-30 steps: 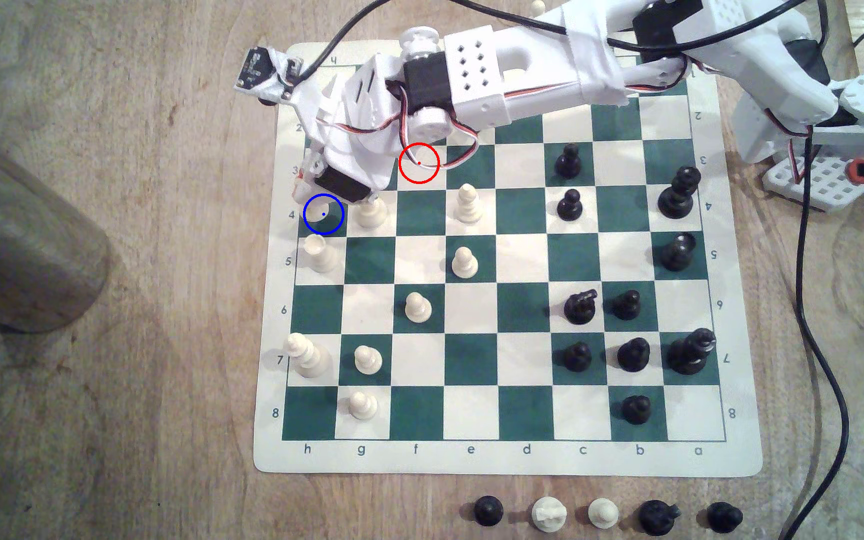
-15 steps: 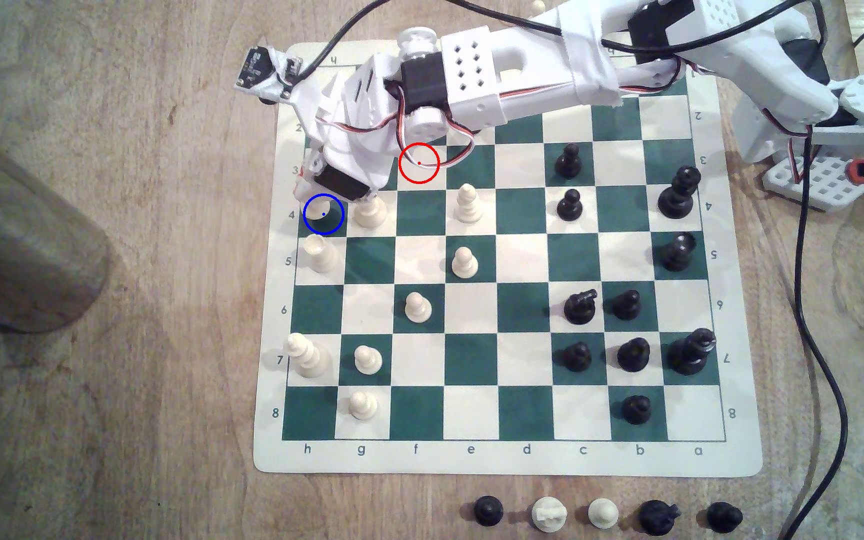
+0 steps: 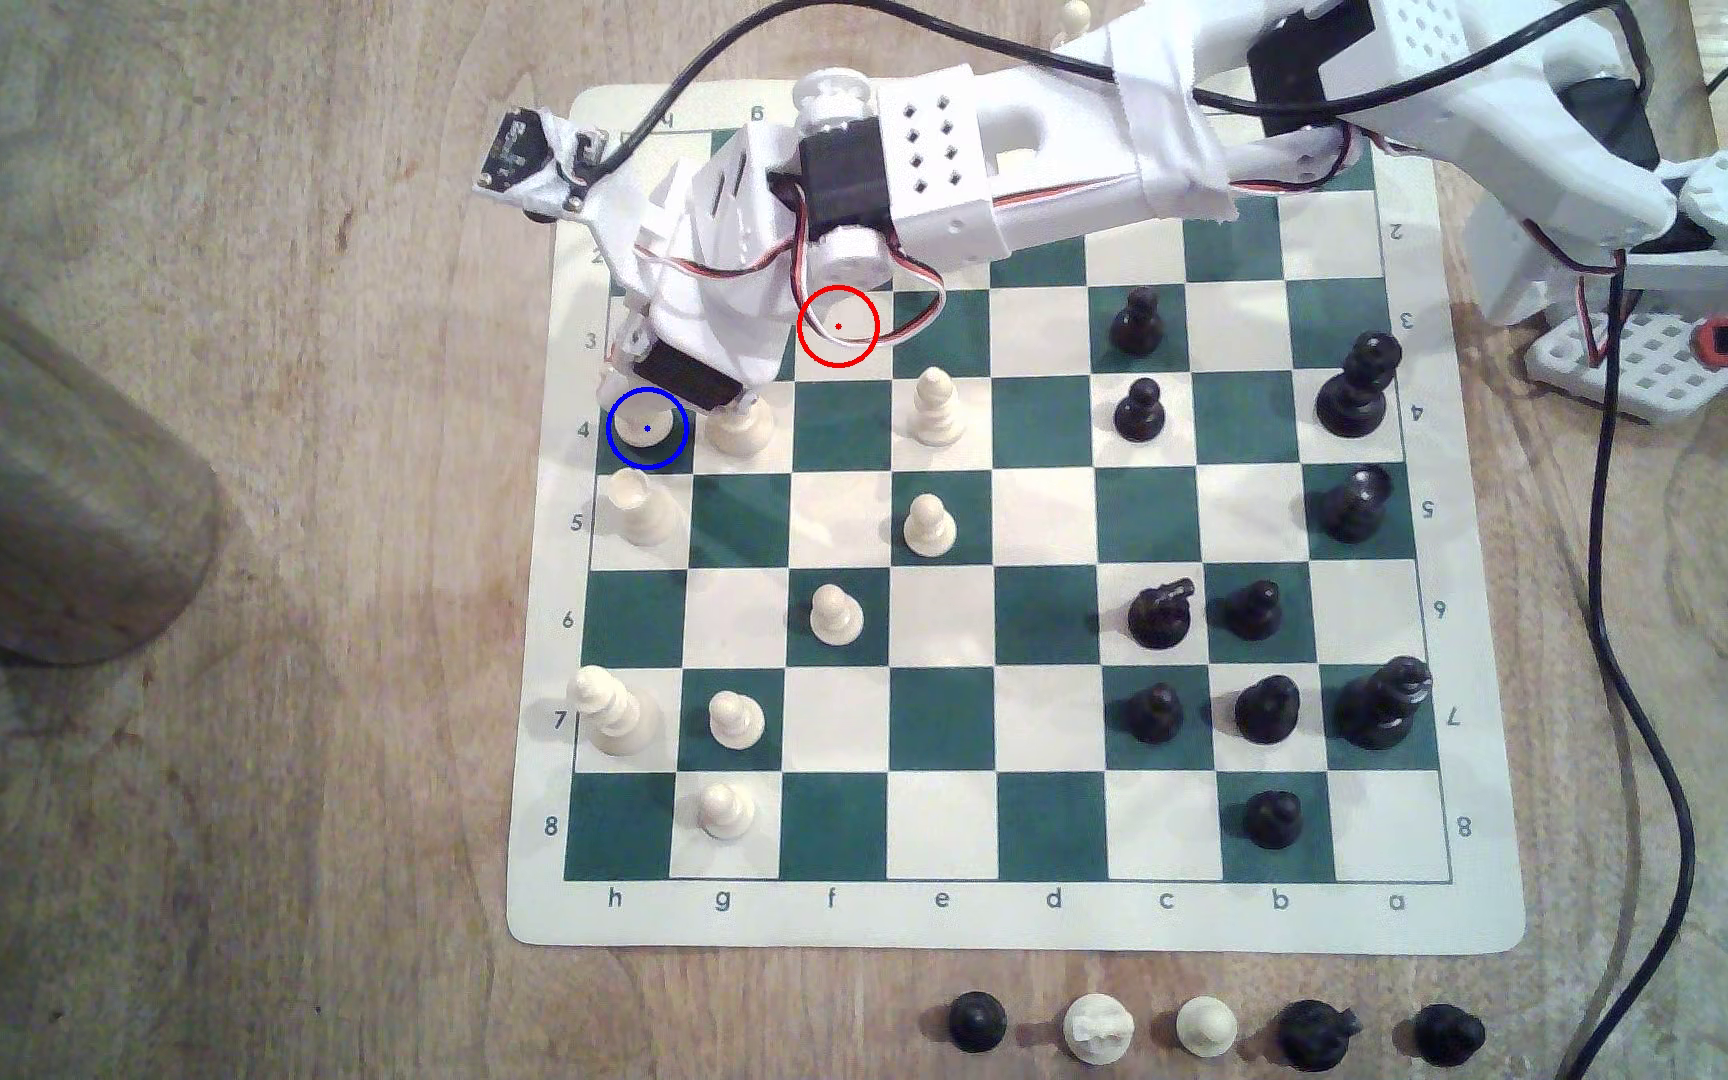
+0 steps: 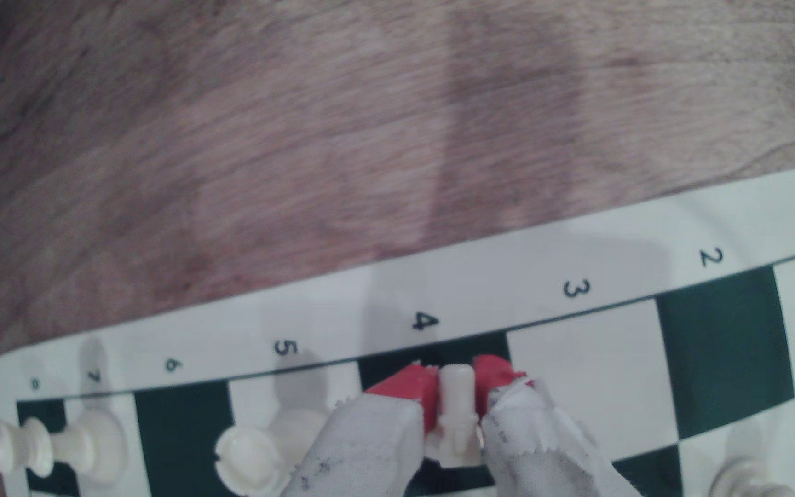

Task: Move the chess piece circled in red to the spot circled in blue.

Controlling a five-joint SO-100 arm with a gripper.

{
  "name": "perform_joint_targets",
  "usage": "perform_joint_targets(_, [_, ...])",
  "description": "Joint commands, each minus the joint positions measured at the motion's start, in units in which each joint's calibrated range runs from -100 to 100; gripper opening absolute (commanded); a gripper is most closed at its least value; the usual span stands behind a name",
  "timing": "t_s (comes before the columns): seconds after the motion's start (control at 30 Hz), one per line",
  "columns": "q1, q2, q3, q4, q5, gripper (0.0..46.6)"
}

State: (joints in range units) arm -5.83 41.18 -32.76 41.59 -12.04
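- White rook just nearer than the blue-ringed square, white piece on the exterior view's right; board edge at left
- Gripper red fingertips clamp the white knight over that square

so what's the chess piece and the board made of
The chess piece, clamped between the tool's red pads, looks like moulded cream plastic with a smooth, slightly glossy surface. The board seems a thin flexible printed mat, probably vinyl: rounded corners, flat matte green squares.
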Motion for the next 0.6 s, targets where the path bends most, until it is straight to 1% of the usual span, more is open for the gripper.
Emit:
perform_joint_targets(0.0, [0.2, -2.1, -4.9, 0.3, 0.0, 3.4])
perform_joint_targets(0.1, [0.2, -2.1, -4.8, 0.5, 0.1, 3.7])
perform_joint_targets(0.17, [0.1, -2.1, -4.7, 0.7, 0.1, 5.1])
perform_joint_targets(0.2, [0.1, -2.2, -4.7, 0.7, 0.1, 7.2])
perform_joint_targets(0.27, [0.1, -2.3, -4.7, 0.8, 0.1, 14.5])
perform_joint_targets(0.3, [0.1, -2.4, -4.7, 0.9, 0.1, 15.4])
perform_joint_targets(0.57, [0.1, -3.5, -4.5, 1.0, 0.0, 16.4])
